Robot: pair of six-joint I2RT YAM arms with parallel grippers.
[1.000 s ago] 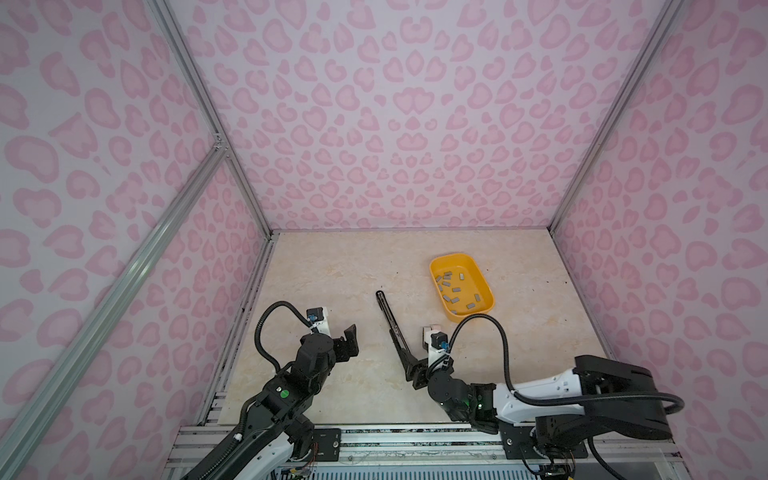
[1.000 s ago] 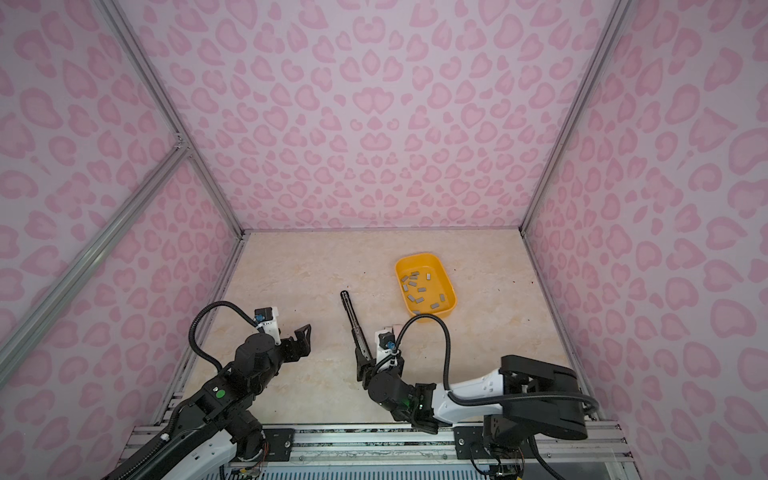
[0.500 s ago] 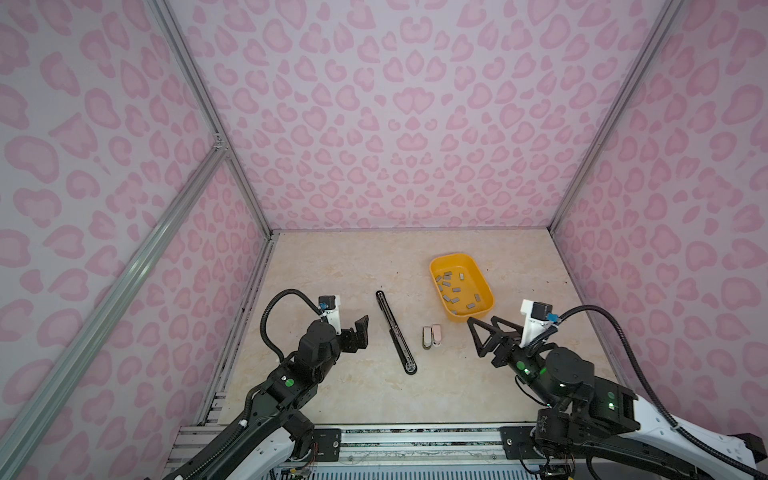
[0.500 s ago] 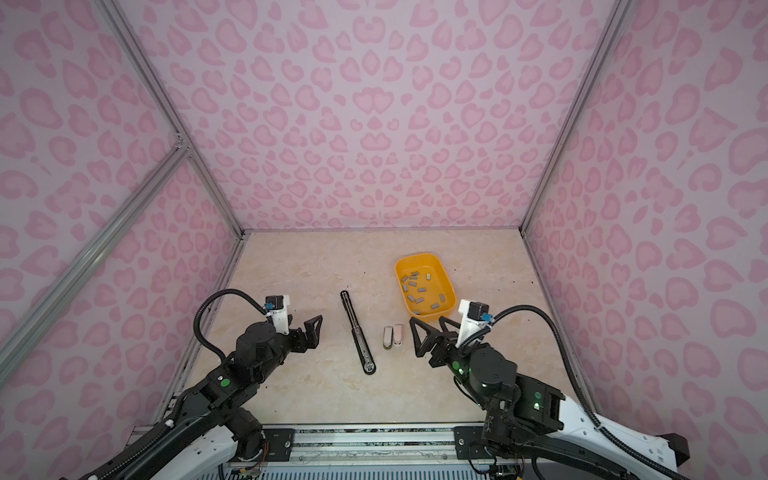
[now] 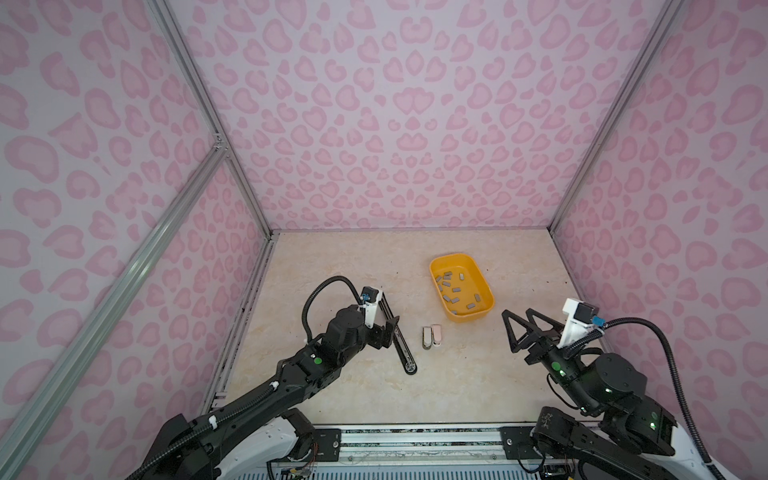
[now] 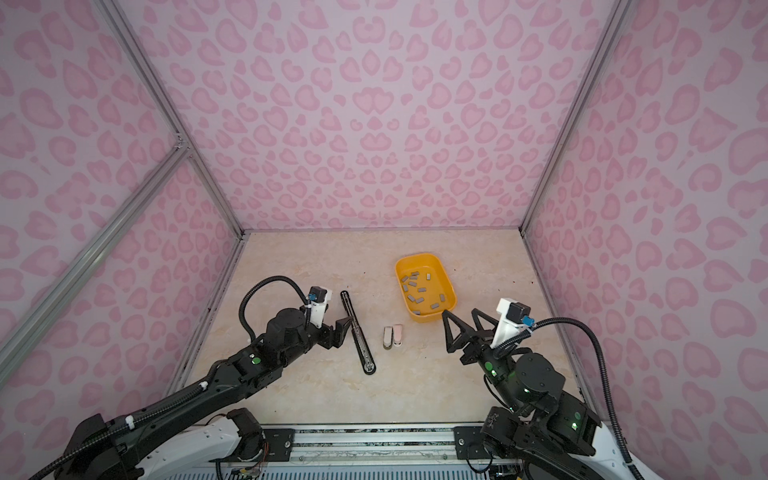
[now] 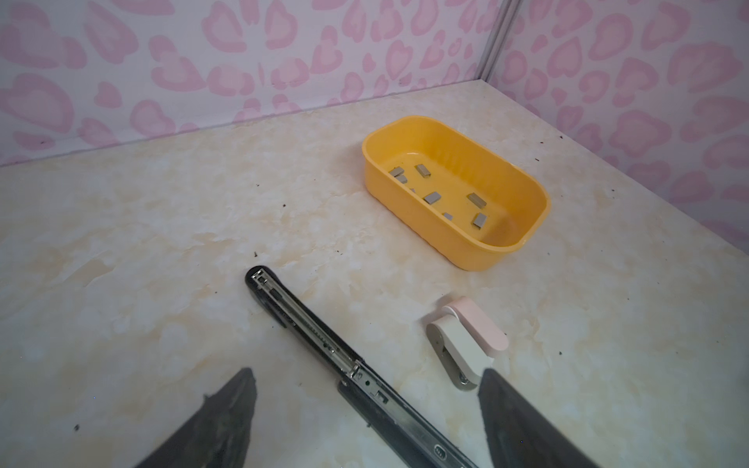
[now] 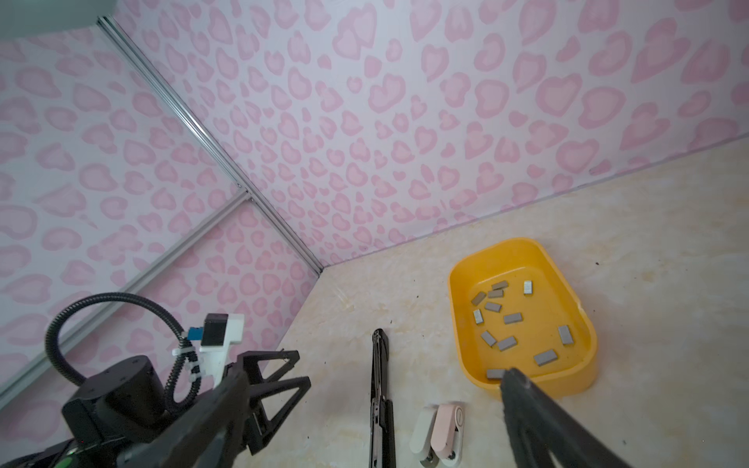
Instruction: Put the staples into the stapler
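Right wrist camera, my findings. My right gripper (image 8: 375, 373) stands wide, nothing between its fingers (image 8: 539, 417). One fingertip overlaps the near wall of the yellow tray (image 8: 565, 283); contact I cannot judge. A dozen or so grey staples (image 8: 512, 318) lie scattered flat in the tray. A black stapler (image 8: 380, 385) lies opened out on the table (image 8: 648, 243). Between it and the tray lie a white stapler (image 8: 421, 431) and a pink stapler (image 8: 446, 425), touching. The left gripper (image 8: 304, 368) is on the black stapler's left side, jaws apart.
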